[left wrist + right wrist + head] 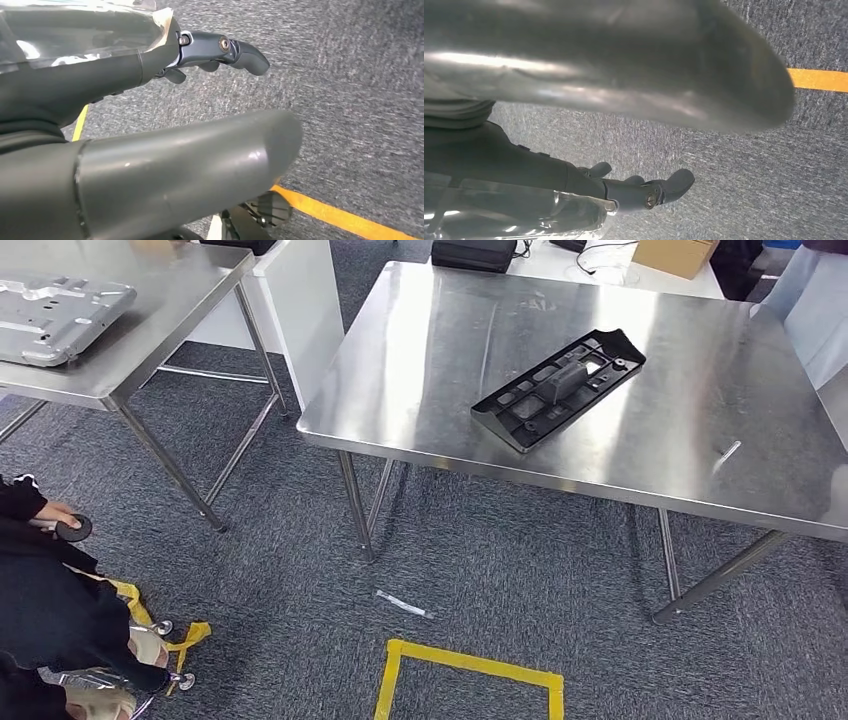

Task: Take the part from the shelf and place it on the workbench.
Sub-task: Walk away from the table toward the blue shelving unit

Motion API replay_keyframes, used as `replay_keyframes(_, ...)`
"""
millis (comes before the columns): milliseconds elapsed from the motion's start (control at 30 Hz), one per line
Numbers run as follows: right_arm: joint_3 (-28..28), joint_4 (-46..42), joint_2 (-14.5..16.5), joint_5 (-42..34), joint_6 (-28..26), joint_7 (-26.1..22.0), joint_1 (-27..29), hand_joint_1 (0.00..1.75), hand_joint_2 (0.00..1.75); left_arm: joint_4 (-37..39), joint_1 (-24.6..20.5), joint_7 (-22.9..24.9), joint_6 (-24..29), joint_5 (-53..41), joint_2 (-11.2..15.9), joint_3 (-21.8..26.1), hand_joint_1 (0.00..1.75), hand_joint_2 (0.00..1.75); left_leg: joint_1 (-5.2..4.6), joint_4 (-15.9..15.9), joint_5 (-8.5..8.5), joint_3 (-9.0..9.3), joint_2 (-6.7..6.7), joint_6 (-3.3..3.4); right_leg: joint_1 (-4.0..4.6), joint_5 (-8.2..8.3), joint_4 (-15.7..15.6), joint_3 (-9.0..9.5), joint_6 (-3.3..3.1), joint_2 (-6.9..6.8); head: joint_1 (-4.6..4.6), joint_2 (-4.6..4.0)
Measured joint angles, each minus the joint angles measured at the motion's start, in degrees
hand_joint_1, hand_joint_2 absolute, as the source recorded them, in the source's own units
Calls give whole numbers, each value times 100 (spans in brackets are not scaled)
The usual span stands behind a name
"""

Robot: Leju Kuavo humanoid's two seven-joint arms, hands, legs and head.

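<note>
While both hands hang empty over the carpet, left hand [165, 100] and right hand [589, 145] with fingers loosely spread, the part [556, 388] lies on the workbench [420, 370]; any stray bump could slide it across the slick steel.

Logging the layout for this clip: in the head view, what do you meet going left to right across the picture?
Silver metal part on the left table → yellow tape square on the carpet → black plastic part on the steel workbench → cardboard box.
</note>
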Motion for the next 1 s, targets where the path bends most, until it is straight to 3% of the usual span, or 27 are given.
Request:
replay_keyframes(133, 0, 2, -3, -17, -7, -2, -6, 0, 0, 0, -6, 3, 8, -28, -37, -51, 0, 0, -42, -94, 127, -73, 15, 185, -8, 39, 51, -98, 148, 3, 1, 0)
replay_keyframes(167, 0, 3, -4, -17, -8, -2, -3, 0, 0, 0, -11, 4, 10, -28, -44, -62, 0, 0, -34, -117, 181, -111, 25, 239, -9, -64, 186, -174, 150, 7, 13, 0)
replay_keyframes(233, 0, 5, -8, -27, -13, -1, 0, 0, 0, 0, -21, 5, 14, -42, -56, -80, 0, 0, -31, -132, 281, -224, 41, 299, -15, -464, 816, -443, 113, 16, 41, -1)
replay_keyframes(300, -1, 7, -7, -63, -37, 12, 6, 0, 0, 0, -20, 14, 14, -79, -64, -95, 0, 0, -38, -127, 376, -356, 50, 304, -20, -820, 1535, -662, 119, 18, 57, -1)
replay_keyframes(333, -5, 7, -8, -95, -60, 22, 12, 0, 0, 0, -20, 19, 13, -105, -68, -104, 0, 0, -39, -124, 420, -410, 53, 296, -24, -880, 1647, -636, 150, 18, 57, 0)
replay_keyframes(367, -11, 7, -9, -131, -88, 25, 16, 0, 0, 0, -20, 23, 11, -130, -72, -114, 0, 0, -38, -121, 461, -457, 54, 284, -31, -849, 1501, -482, 194, 17, 58, 0)
replay_keyframes(433, -35, 7, -14, -214, -148, -26, 10, 0, 0, 0, -21, 36, 9, -181, -84, -145, 0, 0, -33, -112, 536, -521, 53, 242, -52, -646, 608, 110, 272, 18, 58, 0)
replay_keyframes(500, -59, 7, -13, -276, -203, -114, -4, 0, 0, 0, -24, 57, 8, -229, -95, -188, 0, 0, -53, -101, 600, -562, 56, 172, -36, -485, -97, 512, 252, 33, 49, -1)
replay_keyframes(600, -95, 7, -2, -324, -325, -189, 5, 0, 0, 0, -24, 73, 8, -262, -102, -238, 0, 0, -57, -111, 690, -585, 59, 65, -11, -393, -180, 509, 112, 44, 25, 0)
replay_keyframes(667, -135, 7, 6, -377, -479, -271, 6, 0, 0, 0, -21, 78, 5, -275, -99, -251, 0, 0, -28, 36, 544, -661, 43, -2, -43, -312, -182, 453, 8, 31, 21, 0)
replay_keyframes(733, -180, 7, 20, -462, -647, -458, 3, 0, 0, 0, -20, 81, -1, -276, -91, -255, 0, 0, -9, 638, 66, -888, 27, -59, -60, -227, -183, 370, -76, 12, 13, -1)
replay_keyframes(800, -232, -1, 38, -530, -747, -736, 12, 0, 0, 0, -19, 85, -3, -244, -83, -255, 0, 0, -3, 1398, -372, -1128, 25, -95, -42, -153, -164, 277, -99, 2, 7, -1)
replay_keyframes(833, -263, -39, 55, -500, -778, -902, 25, 0, 0, 0, -18, 87, 0, -203, -77, -251, 0, 0, -1, 1572, -445, -1136, 26, -99, -35, -121, -144, 228, -95, 0, 7, 0)
replay_keyframes(867, -297, -98, 78, -419, -799, -1047, 38, 0, 0, 0, -17, 89, 10, -155, -71, -245, 0, 0, 1, 1505, -403, -1020, 27, -92, -30, -97, -120, 180, -87, 0, 6, 0)
replay_keyframes(900, -342, -178, 105, -286, -813, -1192, 49, 0, 0, 0, -17, 90, 23, -101, -63, -234, 0, 0, 2, 1217, -277, -793, 26, -75, -27, -80, -95, 138, -79, 2, 5, 0)
replay_keyframes(967, -479, -355, 172, 42, -822, -1443, 50, 0, 0, 0, -22, 85, 62, 0, -45, -201, 0, 0, -4, 384, -32, -239, 16, -17, -8, -61, -46, 84, -56, 4, 5, 0)
replay_keyframes(1000, -566, -434, 202, 210, -822, -1545, 43, 0, 0, 0, -25, 79, 80, 38, -37, -181, 0, 0, -15, 94, 23, -70, 9, 14, 7, -46, -28, 61, -32, 3, 9, 0)
